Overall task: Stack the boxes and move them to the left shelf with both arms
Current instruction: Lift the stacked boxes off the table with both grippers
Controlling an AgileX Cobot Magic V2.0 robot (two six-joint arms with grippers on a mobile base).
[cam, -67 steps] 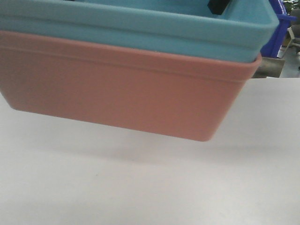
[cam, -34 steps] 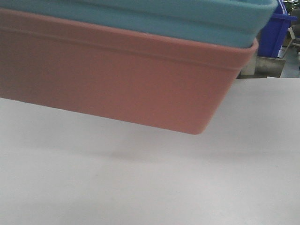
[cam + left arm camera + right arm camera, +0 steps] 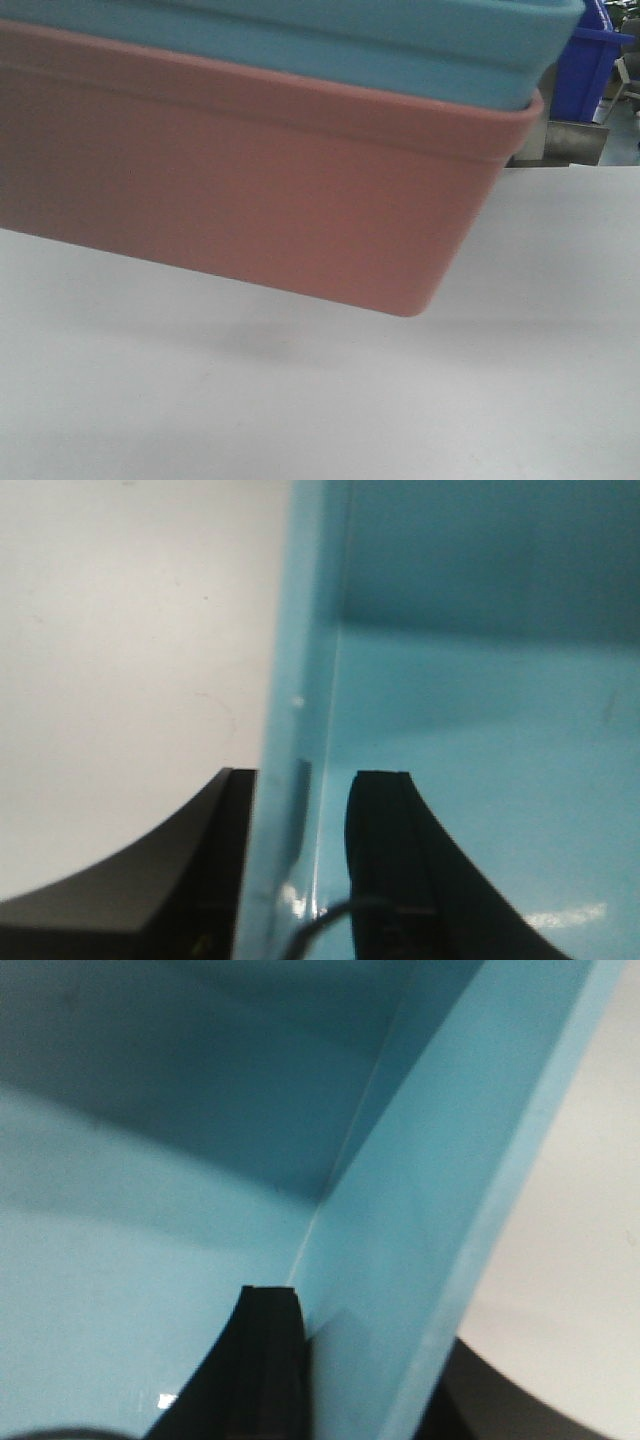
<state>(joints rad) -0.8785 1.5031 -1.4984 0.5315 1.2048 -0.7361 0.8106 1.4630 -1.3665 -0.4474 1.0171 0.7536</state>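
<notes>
The blue tub (image 3: pixel 300 45) sits inside the pink tub (image 3: pixel 250 190). Both hang tilted in the air over the white table (image 3: pixel 500 400). The left claw (image 3: pixel 305 792) pinches one blue wall. The right claw (image 3: pixel 370 1345) pinches another.

The left gripper (image 3: pixel 296 875) straddles one side wall of the light blue tub (image 3: pixel 480 730). Its black outer finger (image 3: pixel 205 880) sits against the outside face and its black inner finger (image 3: pixel 385 880) is pressed to the inside face, so the jaws are closed onto the wall with the rim between them. The right gripper (image 3: pixel 375 1370) grips the opposite wall the same way. One ribbed black finger (image 3: pixel 268 1360) stands upright inside against the wall, and its partner (image 3: pixel 490 1405) shows only as a dark shape outside, low in the right wrist view. Neither arm nor gripper appears in the front view.
</notes>
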